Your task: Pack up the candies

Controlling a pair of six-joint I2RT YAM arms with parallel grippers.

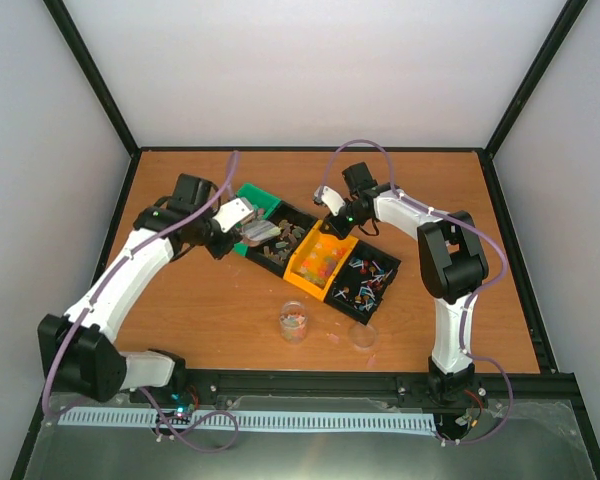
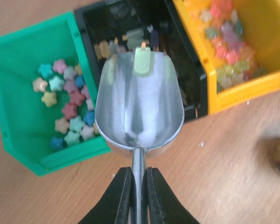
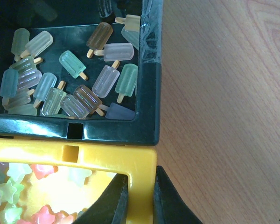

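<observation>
**Left gripper** (image 2: 139, 181). The fingers are pressed onto the thin handle of the silver scoop (image 2: 139, 107). The scoop is held over the black bin (image 2: 189, 88), between the green bin (image 2: 18, 98) and the yellow bin (image 2: 252, 93).

**Right gripper** (image 3: 141, 182). The yellow bin's wall is pinched between the fingers at the corner next to the black bin.

**Candies.**
- One pale popsicle-shaped candy (image 2: 142, 63) lies at the scoop's front lip.
- More of the kind (image 3: 74, 86) lie loose in the black bin.
- Star-shaped ones (image 2: 67, 109) are kept in the green and yellow bins.
- Some are seen inside the clear jar (image 1: 294, 322).

**Layout.** The bins are set wall to wall in a slanted row across the middle of the tabletop (image 1: 200, 300). The jar stands apart from them, toward the near edge.

**Hazards, as judged.**
- The lone candy could slide off the lip if the scoop is tipped forward during a lift.
- The slim handle could twist in the grip under a fuller load.
- Candies could be spilled onto bare wood, since the jar's mouth looks narrower than the scoop.
- The neighbouring bins could be dragged if the yellow bin's wall is pulled.

**Room.** Open wood is left between the row and the jar, and along the left and far edges. The right arm lies close over the row.
</observation>
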